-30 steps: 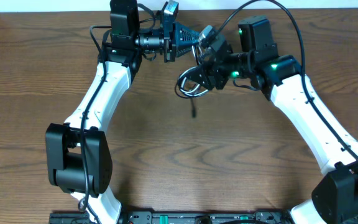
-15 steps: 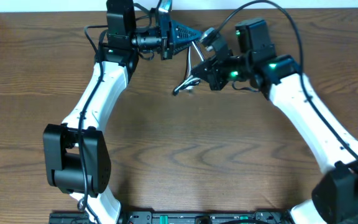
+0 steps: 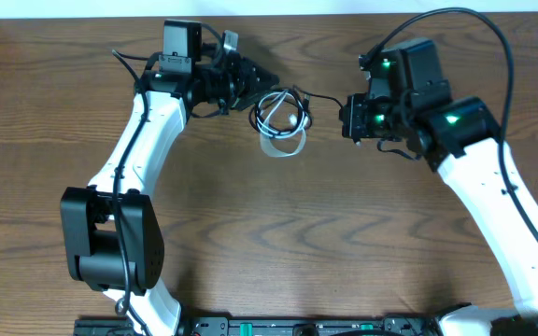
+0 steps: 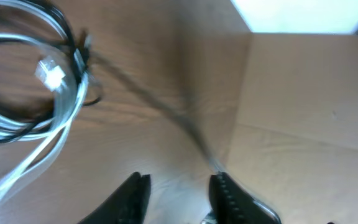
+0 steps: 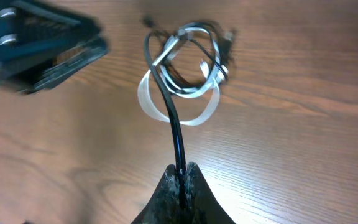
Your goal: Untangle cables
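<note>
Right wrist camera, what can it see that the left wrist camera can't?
Only the right wrist view shows the right end effector shut on the black cable. It also shows the whole tangle, with the wide loop of the white cable. Both views show the left end effector, its fingers apart, but only the left wrist view shows a pale tan surface beside the brown wood. Both views show the two cables bunched together on the wooden table.
</note>
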You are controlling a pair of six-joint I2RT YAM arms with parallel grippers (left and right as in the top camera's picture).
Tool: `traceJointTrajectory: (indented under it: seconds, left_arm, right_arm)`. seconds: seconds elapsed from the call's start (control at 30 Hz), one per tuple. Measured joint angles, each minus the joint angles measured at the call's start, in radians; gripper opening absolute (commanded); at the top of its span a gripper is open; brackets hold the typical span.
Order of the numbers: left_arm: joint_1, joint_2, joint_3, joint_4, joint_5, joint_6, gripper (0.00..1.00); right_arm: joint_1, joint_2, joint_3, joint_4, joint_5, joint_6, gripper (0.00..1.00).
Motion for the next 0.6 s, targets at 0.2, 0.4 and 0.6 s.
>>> traceJointTrajectory:
  seconds: [0.2, 0.4, 0.6]
  left_arm:
    - [0.002, 0.000, 0.000, -0.151, -0.065, 0.147, 0.72]
    - [-0.024, 0.000, 0.000, -0.226, -0.254, 0.215, 0.78]
    - [-0.117, 0.000, 0.000, -0.216, -0.473, 0.235, 0.79]
  right_arm:
    - [-0.034, 0.061, 0.000, 0.004, 0.068, 0.023, 0.01]
    - [-0.116, 0.117, 0.000, 0.010, 0.119, 0.026, 0.02]
    - [-0.225, 0.158, 0.000, 0.010, 0.132, 0.006, 0.62]
